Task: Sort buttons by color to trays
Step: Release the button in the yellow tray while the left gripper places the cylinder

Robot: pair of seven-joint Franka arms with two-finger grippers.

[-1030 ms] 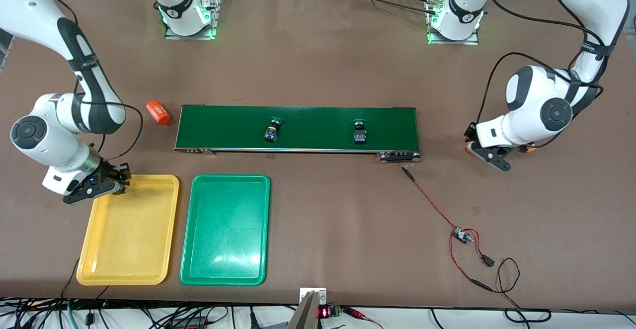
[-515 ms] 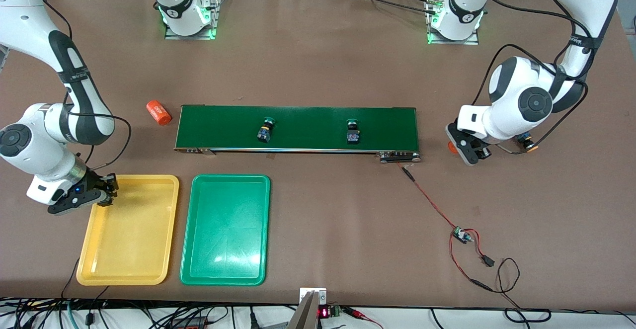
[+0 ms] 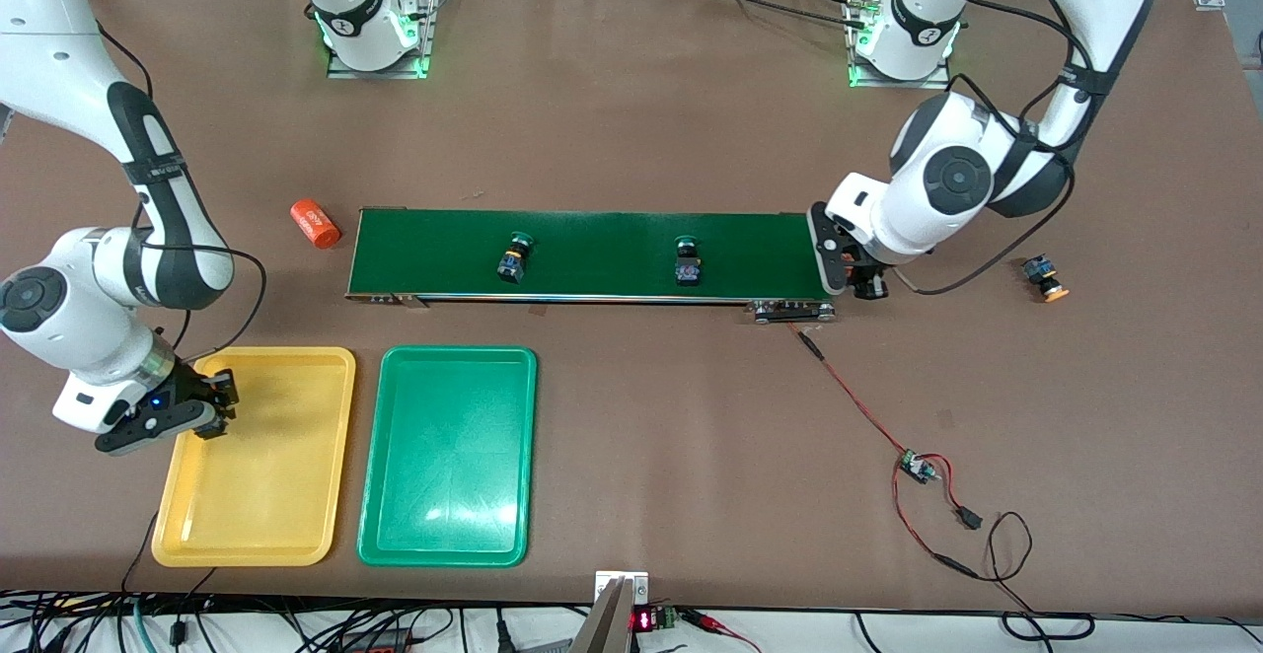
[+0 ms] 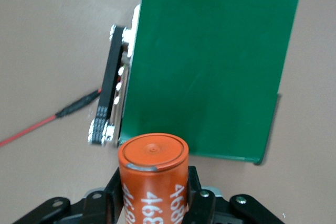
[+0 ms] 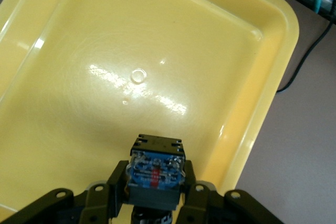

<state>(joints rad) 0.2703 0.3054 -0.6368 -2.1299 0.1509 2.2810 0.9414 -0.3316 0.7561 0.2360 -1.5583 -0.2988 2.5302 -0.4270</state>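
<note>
My right gripper (image 3: 211, 406) is shut on a button (image 5: 156, 167), black-blue body up and cap hidden, over the yellow tray (image 3: 259, 480) near its edge. The yellow tray (image 5: 157, 45) lies bare beneath it. The green tray (image 3: 449, 456) sits beside the yellow one. Two buttons (image 3: 513, 258) (image 3: 687, 261) with dark green caps ride on the belt. An orange-capped button (image 3: 1044, 276) lies on the table toward the left arm's end. My left gripper (image 3: 854, 273) is shut on an orange cylinder (image 4: 153, 169) just off the belt's end.
The long dark-green conveyor belt (image 3: 592, 237) (image 4: 210, 61) crosses the middle of the table. A second orange cylinder (image 3: 315, 224) lies off its other end. Red and black wires with a small circuit board (image 3: 916, 466) run from the belt toward the front camera.
My left arm swung from the table's end to the belt's end with the orange cylinder. Both belt buttons drifted toward the right arm's end. My right gripper shifted slightly over the yellow tray's edge.
</note>
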